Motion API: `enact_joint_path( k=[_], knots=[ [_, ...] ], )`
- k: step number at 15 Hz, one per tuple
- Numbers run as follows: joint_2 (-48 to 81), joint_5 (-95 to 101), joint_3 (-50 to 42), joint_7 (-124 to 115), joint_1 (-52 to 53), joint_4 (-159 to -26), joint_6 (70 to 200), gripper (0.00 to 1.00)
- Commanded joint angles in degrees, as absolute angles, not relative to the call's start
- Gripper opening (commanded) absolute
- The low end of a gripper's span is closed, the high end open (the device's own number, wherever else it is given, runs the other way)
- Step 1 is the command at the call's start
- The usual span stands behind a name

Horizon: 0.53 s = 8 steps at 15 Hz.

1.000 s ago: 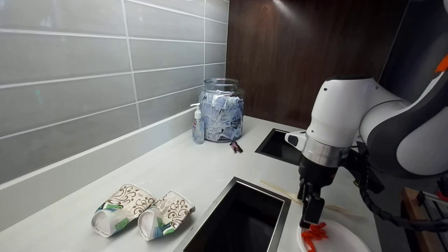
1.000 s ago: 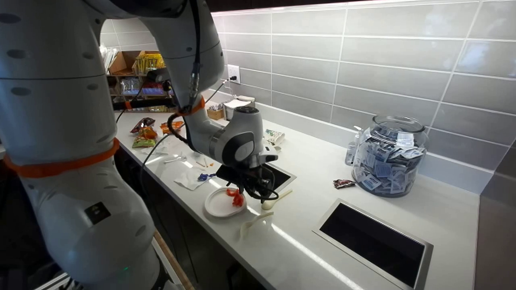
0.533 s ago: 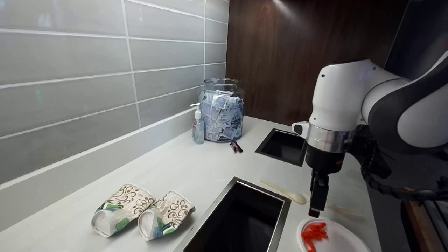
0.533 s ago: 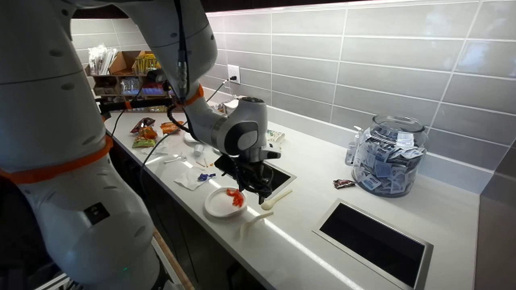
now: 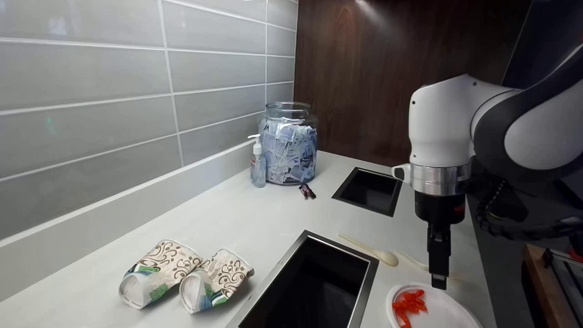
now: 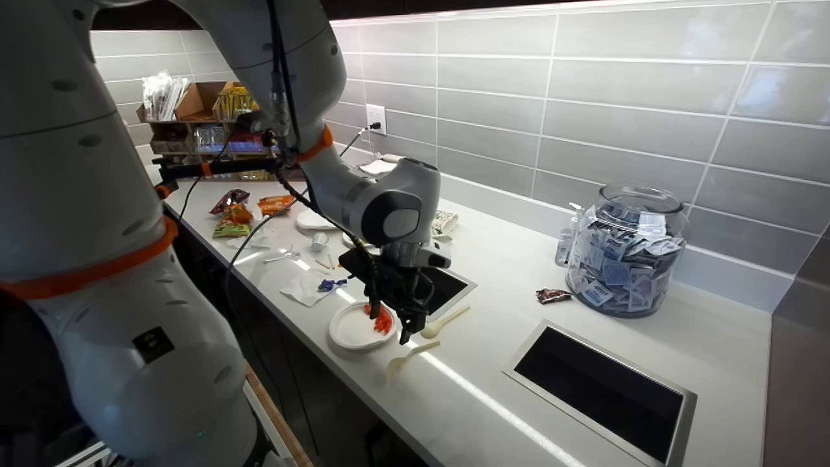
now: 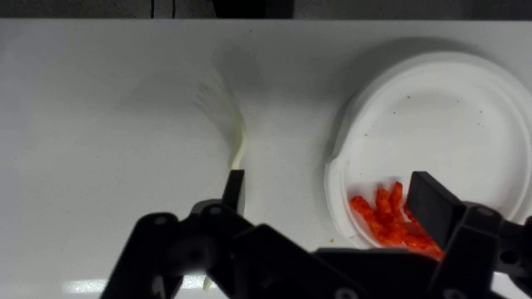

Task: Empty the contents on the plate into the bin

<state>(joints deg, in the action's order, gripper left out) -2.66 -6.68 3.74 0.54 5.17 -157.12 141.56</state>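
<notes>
The white round plate (image 7: 453, 137) lies on the counter. Its contents, several knobbly red pieces (image 7: 384, 220), are heaped against the rim; they also show in both exterior views, as red pieces (image 5: 411, 303) and red bits (image 6: 384, 322). My gripper (image 7: 331, 189) hangs above the plate's edge, open and holding nothing. In the wrist view one finger (image 7: 432, 205) overlaps the red heap; the opposite one stands over bare counter outside the rim. How far the tips are above the plate is hard to judge. The bin, a large dark opening with a metal rim (image 5: 277, 275), lies beside the plate.
A pale fork (image 7: 240, 141) and a spoon (image 5: 387, 258) lie close to the plate. Crumpled paper cups (image 5: 159, 273) sit beyond the bin. Farther along are a smaller opening (image 5: 366, 191), a glass jar (image 5: 289, 150) and a pump bottle (image 5: 258, 166).
My gripper has risen off the heap side of the plate, straightened and shifted toward the counter's front edge, staying open. Plate and red pieces have not moved.
</notes>
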Motion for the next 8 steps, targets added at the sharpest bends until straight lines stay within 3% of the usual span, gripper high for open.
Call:
enact_joint_path(
  k=[1, 8],
  knots=[
    [-1.49, -9.64, 3.47, 3.78, 4.82, -157.06, 141.51, 0.98],
    [1.18, -11.72, 3.59, 5.95, 4.48, -157.10, 142.96, 0.91]
  ],
)
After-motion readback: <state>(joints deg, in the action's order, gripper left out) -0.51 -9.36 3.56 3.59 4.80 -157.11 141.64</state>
